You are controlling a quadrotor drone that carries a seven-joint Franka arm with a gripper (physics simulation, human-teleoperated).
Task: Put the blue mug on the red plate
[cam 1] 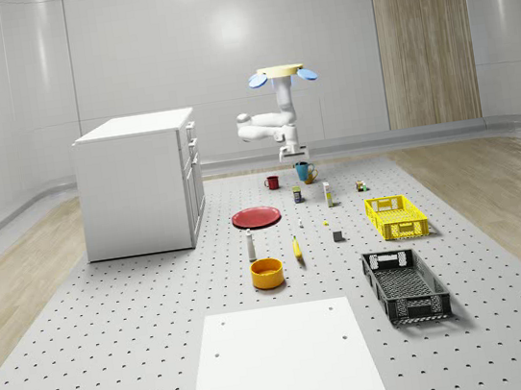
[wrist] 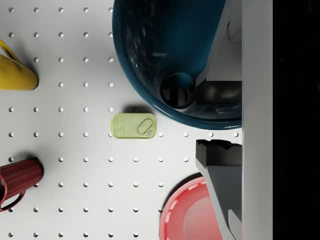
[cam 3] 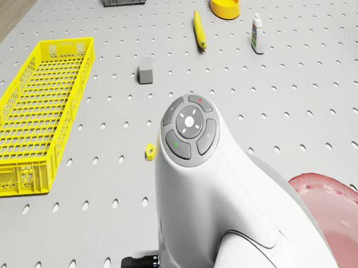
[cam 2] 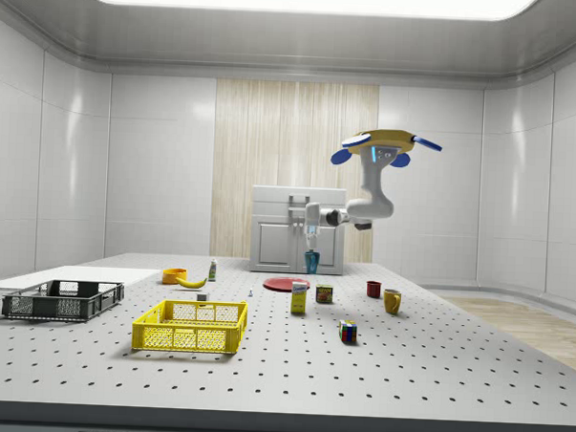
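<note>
The blue mug [wrist: 165,50] hangs above the table, its open mouth toward the wrist camera. My gripper [wrist: 202,114] is shut on its rim, one finger inside and one outside. In the whole-scene view the mug [cam 1: 304,170] hangs under the gripper [cam 1: 291,157], and the drone [cam 1: 280,74] hovers over the far part of the table. The red plate [cam 1: 256,217] lies flat on the table, nearer the camera and to the mug's left. In the side view the mug [cam 2: 312,261] is above and slightly right of the plate [cam 2: 287,284]. The plate's rim [wrist: 187,215] appears beside the outer finger.
Below the mug lie a tin can [wrist: 133,126], a yellow mug [wrist: 15,70] and a red mug [wrist: 17,180]. A white cabinet [cam 1: 140,183] stands left. A yellow crate [cam 1: 395,216], black crate [cam 1: 405,283], orange bowl [cam 1: 267,273], banana [cam 1: 297,247] and bottle [cam 1: 250,246] lie nearer.
</note>
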